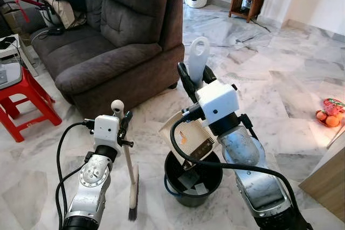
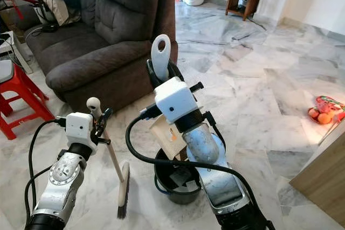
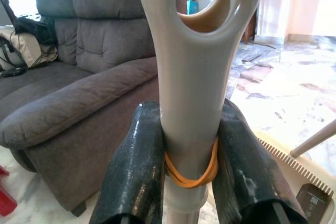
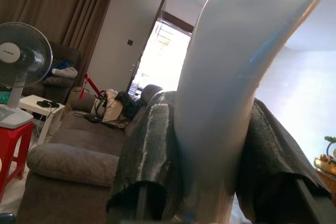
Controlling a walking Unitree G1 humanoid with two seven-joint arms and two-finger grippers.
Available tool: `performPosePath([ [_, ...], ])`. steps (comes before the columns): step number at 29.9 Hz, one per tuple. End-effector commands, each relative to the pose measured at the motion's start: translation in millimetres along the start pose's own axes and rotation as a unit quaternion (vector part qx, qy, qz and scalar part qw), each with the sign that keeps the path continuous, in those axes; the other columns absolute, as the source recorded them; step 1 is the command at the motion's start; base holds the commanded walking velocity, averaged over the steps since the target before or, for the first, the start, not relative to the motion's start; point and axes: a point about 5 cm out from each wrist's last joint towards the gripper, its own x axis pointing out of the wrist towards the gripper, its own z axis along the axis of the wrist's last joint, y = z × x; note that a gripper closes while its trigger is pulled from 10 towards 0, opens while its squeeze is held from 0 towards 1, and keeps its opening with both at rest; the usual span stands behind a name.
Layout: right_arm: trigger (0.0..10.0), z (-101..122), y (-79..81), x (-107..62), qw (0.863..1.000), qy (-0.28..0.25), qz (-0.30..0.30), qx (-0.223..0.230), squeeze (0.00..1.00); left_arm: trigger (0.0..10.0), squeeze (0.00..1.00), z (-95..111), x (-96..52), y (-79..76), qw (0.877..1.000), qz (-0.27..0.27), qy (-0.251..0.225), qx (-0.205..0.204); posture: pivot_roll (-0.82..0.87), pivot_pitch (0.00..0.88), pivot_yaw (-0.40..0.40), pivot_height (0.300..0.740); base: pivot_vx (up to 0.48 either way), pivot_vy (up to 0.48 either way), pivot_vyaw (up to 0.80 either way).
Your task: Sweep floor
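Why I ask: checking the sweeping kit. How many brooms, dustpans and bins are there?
Cream-handled, black-bristled broom: 1
Cream plastic dustpan: 1
Round black plastic bucket: 1
Total: 3

Nothing here can be read for certain. The fan (image 4: pixel 21 56) has a small dark mark on its hub, perhaps a brand name, too tiny to make out. The dustpan (image 3: pixel 310 187) carries a dark packet whose print is blurred.
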Motion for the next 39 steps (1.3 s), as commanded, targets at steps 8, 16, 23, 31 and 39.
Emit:
performPosePath([
  [8, 10.0, 19.5, 2.1, 1.4, 0.997, -0.065, 0.015, -0.046, 0.0, 10.0, 0.0, 11.0, 3.0, 2.3, 1.0, 0.0, -0.029, 0.008, 0.06, 0.033, 0.051, 0.74, 0.0, 0.0, 0.0],
  [16, 10.0, 19.9, 6.5, 1.2, 0.995, -0.072, 0.027, -0.062, 0.0, 10.0, 0.0, 10.9, 3.3, 2.8, 1.0, -0.002, -0.029, 0.008, 0.06, 0.029, 0.054, 0.74, 0.0, 0.0, 0.0],
  [23, 10.0, 18.6, 1.5, 2.8, 0.995, -0.069, 0.01, -0.071, 0.0, 10.0, 0.0, 11.0, 3.0, 2.5, 1.0, -0.002, -0.029, 0.008, 0.06, 0.026, 0.053, 0.74, 0.0, 0.0, 0.0],
  [31, 10.0, 23.3, -35.9, 12.9, 0.983, -0.073, -0.085, -0.143, 0.0, 10.0, 0.0, 11.1, 3.4, 1.8, 1.0, -0.001, -0.03, 0.007, 0.06, 0.017, 0.05, 0.74, 0.0, 0.0, 0.0],
  [39, 10.0, 7.5, -52.2, 10.9, 0.975, -0.045, -0.102, -0.194, 0.0, 10.0, 0.0, 10.9, 3.7, 0.9, 0.999, -0.001, -0.032, 0.006, 0.06, 0.007, 0.048, 0.74, 0.0, 0.0, 0.0],
])
